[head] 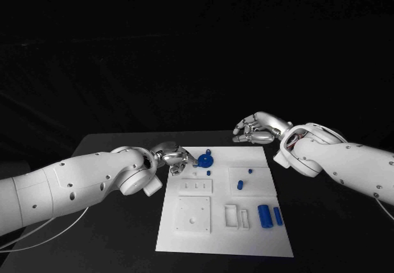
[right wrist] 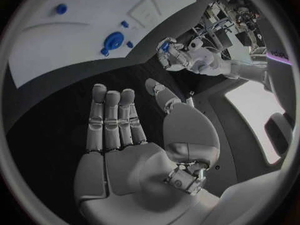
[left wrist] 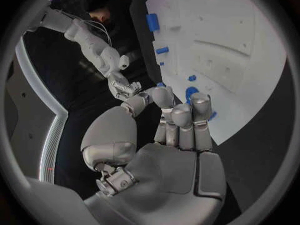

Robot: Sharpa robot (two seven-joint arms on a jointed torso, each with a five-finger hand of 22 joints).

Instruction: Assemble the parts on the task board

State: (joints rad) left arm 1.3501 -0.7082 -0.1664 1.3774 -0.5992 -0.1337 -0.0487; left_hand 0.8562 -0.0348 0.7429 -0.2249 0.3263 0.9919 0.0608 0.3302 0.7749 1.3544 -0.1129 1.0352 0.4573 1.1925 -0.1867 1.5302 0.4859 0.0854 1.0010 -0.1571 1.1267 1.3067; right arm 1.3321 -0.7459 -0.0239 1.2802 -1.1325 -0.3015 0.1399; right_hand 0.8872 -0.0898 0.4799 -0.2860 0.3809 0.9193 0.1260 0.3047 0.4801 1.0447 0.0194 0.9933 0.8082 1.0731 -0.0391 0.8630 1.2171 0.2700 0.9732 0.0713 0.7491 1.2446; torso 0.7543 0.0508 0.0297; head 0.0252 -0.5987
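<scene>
From the head view, the silver left hand (head: 172,156) has fingertips that blend into the round blue disc-shaped part (head: 204,160) at the far left corner of the white rectangular task board (head: 226,242), and from its wrist the curled fingers (left wrist: 181,116) line up with the disc, but it's gripping a small blue part, not the disc. Your silver right hand (head: 261,128) hangs over the black table (head: 328,227) just past the board's far edge, fingers apart and holding nothing, well clear of the disc. You've also got two blue cylinders (head: 270,215) lying side by side near the board's right edge.

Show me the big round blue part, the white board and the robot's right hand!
round blue part (head: 204,160), head view, its disc face.
task board (head: 246,242), head view, bare near edge.
right hand (head: 259,128), head view, middle of the hand.
</scene>
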